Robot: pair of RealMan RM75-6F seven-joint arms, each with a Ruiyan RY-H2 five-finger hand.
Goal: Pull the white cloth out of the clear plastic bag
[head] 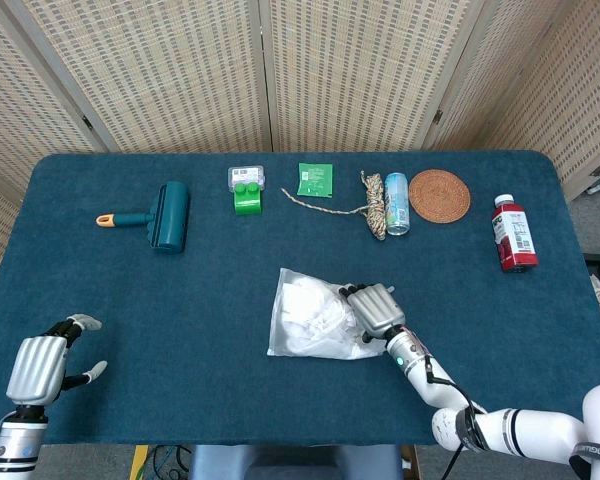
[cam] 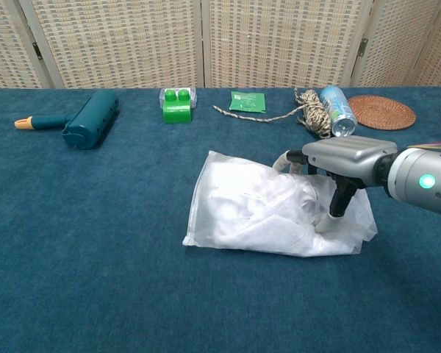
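The clear plastic bag [head: 302,325] [cam: 235,220] lies crumpled at the table's middle, with the white cloth [head: 310,303] [cam: 261,200] bunched inside it. My right hand [head: 376,309] [cam: 347,158] grips the bag's right end. Its fingers [cam: 288,157] lie over the top and its thumb [cam: 329,220] presses into the plastic from the side. Whether the fingers reach inside the bag's mouth cannot be told. My left hand [head: 42,364] hovers at the near left corner, far from the bag, fingers apart and holding nothing. The chest view does not show it.
Along the far side stand a teal lint roller [head: 166,215], a green block [head: 246,190], a green packet [head: 316,179], a coil of rope [head: 374,212], a can [head: 396,203], a woven coaster [head: 439,195] and a red bottle [head: 513,233].
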